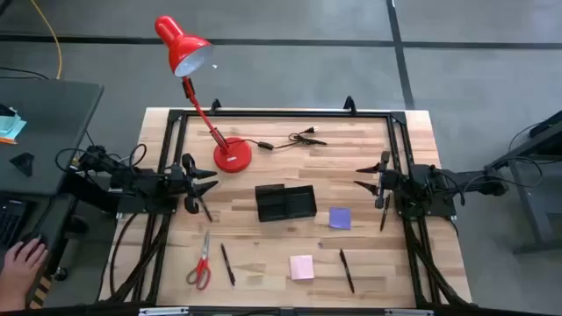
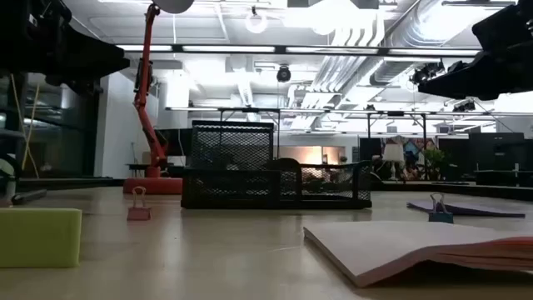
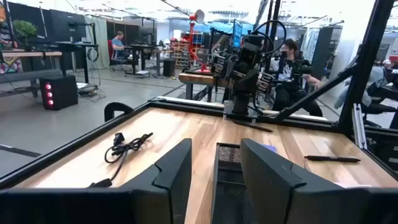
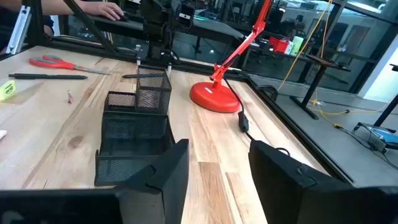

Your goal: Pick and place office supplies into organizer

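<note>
The black mesh organizer [image 1: 285,202] stands on its base at the table's middle; it also shows in the low view [image 2: 275,179]. Red-handled scissors [image 1: 201,263], a pale pink pad [image 1: 301,267] and two black pens [image 1: 227,263] [image 1: 347,269] lie near the front edge. A purple pad [image 1: 340,218] lies right of the organizer. My left gripper [image 1: 206,183] hovers open and empty left of the organizer, over another pen [image 1: 204,207]. My right gripper [image 1: 364,180] hovers open and empty to the organizer's right, beside a pen [image 1: 385,213].
A red desk lamp stands on its round base [image 1: 233,155] at the far left, with a black cable and plug [image 1: 294,139] beside it. A small yellow-green block [image 2: 37,237] and two small clips [image 2: 137,208] [image 2: 437,208] lie on the table. A person's hand [image 1: 22,263] shows outside the table's left.
</note>
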`<act>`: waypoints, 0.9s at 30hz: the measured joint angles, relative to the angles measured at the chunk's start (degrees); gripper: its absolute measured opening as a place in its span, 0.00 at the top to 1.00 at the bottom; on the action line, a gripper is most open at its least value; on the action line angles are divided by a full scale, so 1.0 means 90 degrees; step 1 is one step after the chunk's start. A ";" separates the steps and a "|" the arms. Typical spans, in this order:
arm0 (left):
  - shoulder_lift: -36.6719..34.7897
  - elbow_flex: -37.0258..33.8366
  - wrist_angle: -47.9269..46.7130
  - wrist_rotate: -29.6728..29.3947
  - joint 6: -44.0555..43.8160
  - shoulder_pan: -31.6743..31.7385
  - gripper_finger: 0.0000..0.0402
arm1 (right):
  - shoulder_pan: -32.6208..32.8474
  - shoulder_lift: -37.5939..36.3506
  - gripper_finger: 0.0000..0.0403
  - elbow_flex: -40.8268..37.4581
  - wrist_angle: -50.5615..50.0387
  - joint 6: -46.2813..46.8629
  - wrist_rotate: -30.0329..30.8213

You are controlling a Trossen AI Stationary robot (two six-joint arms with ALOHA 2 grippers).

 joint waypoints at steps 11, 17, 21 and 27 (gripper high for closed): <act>-0.0001 0.0001 0.0002 0.0000 -0.0001 0.0001 0.68 | -0.0002 0.0000 0.61 0.0001 -0.0002 0.0000 -0.0001; 0.0001 0.0000 0.0000 -0.0002 0.0000 0.0001 0.68 | 0.0000 0.0000 0.61 0.0002 -0.0002 0.0002 0.0000; 0.0001 0.0000 0.0002 0.0000 -0.0002 0.0001 0.68 | -0.0002 -0.0001 0.60 0.0001 -0.0002 0.0002 0.0000; -0.0001 0.0000 0.0000 -0.0002 -0.0002 0.0001 0.68 | -0.0002 0.0000 0.60 0.0001 -0.0002 0.0000 -0.0001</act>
